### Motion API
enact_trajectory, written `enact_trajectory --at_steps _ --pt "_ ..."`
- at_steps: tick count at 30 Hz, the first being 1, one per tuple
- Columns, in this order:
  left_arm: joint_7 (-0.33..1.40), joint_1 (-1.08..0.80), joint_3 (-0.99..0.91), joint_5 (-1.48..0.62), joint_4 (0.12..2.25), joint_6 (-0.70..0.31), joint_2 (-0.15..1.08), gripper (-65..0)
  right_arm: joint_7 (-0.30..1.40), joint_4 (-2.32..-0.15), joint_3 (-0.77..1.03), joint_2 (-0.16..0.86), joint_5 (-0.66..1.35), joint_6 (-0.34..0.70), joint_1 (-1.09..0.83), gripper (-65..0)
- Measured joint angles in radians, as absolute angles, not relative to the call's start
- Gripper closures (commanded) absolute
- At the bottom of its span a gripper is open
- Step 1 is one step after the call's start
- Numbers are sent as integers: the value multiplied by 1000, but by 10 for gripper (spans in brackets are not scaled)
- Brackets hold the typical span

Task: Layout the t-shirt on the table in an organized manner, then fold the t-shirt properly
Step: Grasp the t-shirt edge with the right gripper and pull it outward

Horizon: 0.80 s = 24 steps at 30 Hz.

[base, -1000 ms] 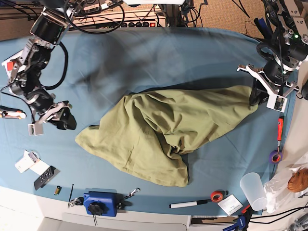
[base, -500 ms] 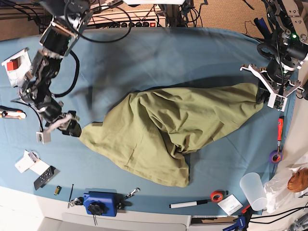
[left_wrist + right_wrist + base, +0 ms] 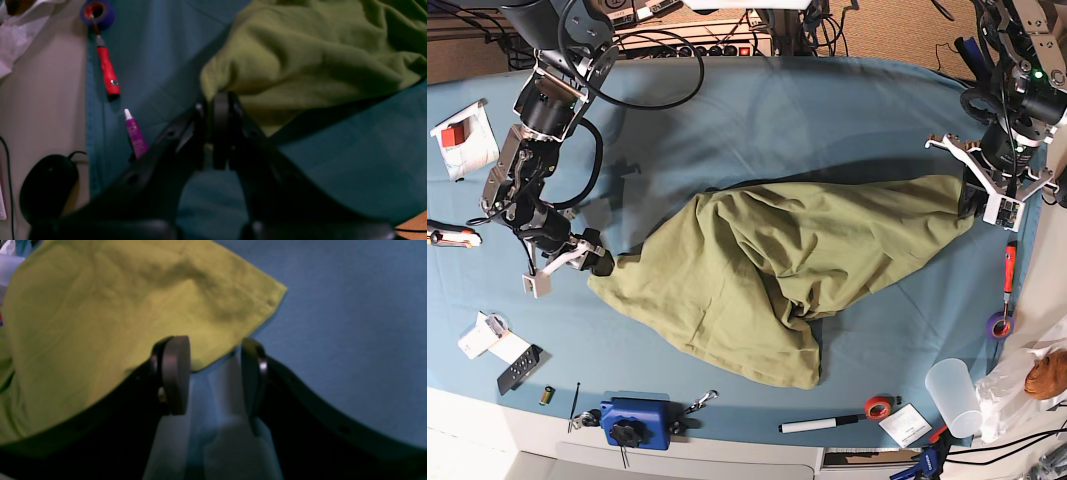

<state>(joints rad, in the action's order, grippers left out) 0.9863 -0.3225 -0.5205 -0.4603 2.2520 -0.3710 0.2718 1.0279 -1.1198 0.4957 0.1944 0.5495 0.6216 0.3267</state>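
Here the black right gripper (image 3: 601,267) stands wide at the left corner of the crumpled olive-green cotton t-shirt (image 3: 767,275), mid-way across the blue-teal cloth-covered table (image 3: 767,110); the black left gripper (image 3: 972,200) pinches its right corner

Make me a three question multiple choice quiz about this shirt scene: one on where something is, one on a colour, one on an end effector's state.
1. The red-handled screwdriver lies:
A. on the t-shirt
B. near the table's edge, beside the left end effector
C. under the marker

2. The t-shirt is:
A. olive green
B. white
C. red

3. The right end effector is:
A. shut on the t-shirt
B. out of view
C. open at the t-shirt's edge

Answers:
1 B, it lies on the table clear of the cloth, just below the left end effector.
2 A, green in every view.
3 C, a gap separates its fingers.
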Motion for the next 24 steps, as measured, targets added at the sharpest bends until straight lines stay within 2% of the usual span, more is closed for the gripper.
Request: enact_trajectory --at_steps 4,9,13,17,19,22,24 --pt "986 -323 -521 -460 2252 -371 272 0 960 -1120 496 188 438 549 327 -251" --pt "986 -323 -521 -460 2252 -371 272 0 915 -1120 491 150 424 546 328 -250" --pt "986 -323 -521 -461 2252 -371 272 0 875 -1120 416 144 390 542 329 -250" --pt "986 -323 -521 -461 2252 -371 272 0 802 -1121 323 144 300 442 335 -244" --pt "986 -323 -521 -461 2252 -371 272 0 776 -1121 292 144 263 433 335 -178" --pt "986 -323 -521 -461 2252 -371 272 0 782 -1121 264 149 258 418 339 0" --pt "986 -323 -521 -461 2252 -371 272 0 799 -1121 258 147 258 419 347 0"
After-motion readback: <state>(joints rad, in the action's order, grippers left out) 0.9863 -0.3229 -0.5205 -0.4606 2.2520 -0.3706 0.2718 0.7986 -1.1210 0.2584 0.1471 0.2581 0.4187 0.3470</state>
